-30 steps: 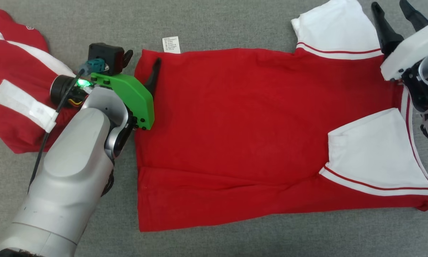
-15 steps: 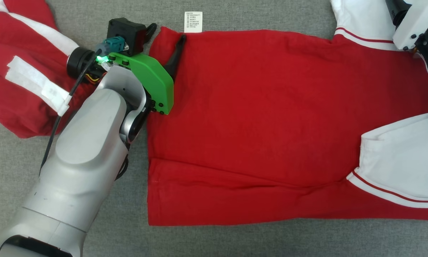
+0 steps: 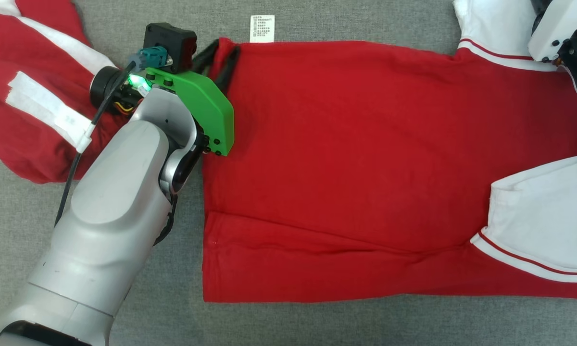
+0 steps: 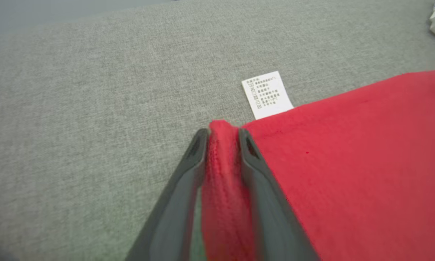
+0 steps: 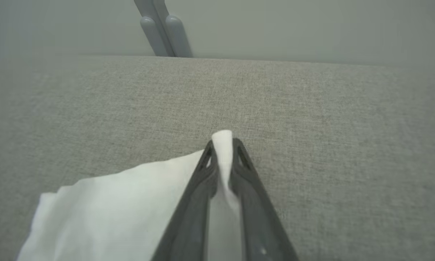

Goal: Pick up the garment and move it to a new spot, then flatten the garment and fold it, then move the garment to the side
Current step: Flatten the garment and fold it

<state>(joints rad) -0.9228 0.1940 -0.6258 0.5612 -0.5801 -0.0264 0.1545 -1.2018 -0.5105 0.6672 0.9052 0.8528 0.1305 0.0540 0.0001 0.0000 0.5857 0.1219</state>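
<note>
The garment (image 3: pixel 356 158), a red shirt with white sleeves, lies flat on the grey cloth surface (image 3: pixel 317 322), its white care label (image 3: pixel 262 29) sticking out past the far edge. My left gripper (image 3: pixel 222 50) is shut on the garment's far left corner. In the left wrist view a ridge of red cloth (image 4: pixel 221 181) is bunched in that gripper (image 4: pixel 223 132), beside the label (image 4: pixel 267 95). My right gripper (image 5: pixel 223 143) is shut on a fold of the white sleeve (image 5: pixel 123 203). In the head view my right wrist (image 3: pixel 565 29) is over that sleeve (image 3: pixel 490 24).
Another red and white garment (image 3: pixel 24 110) lies crumpled at the far left, under my left forearm (image 3: pixel 120 202). In the right wrist view the grey surface ends at a far edge, with two pale posts (image 5: pixel 163 29) beyond it.
Both grippers have gone from wide open to shut on cloth, the left on the red corner, the right on the white sleeve. The head camera shifted earlier, so the garment sits further right.
</note>
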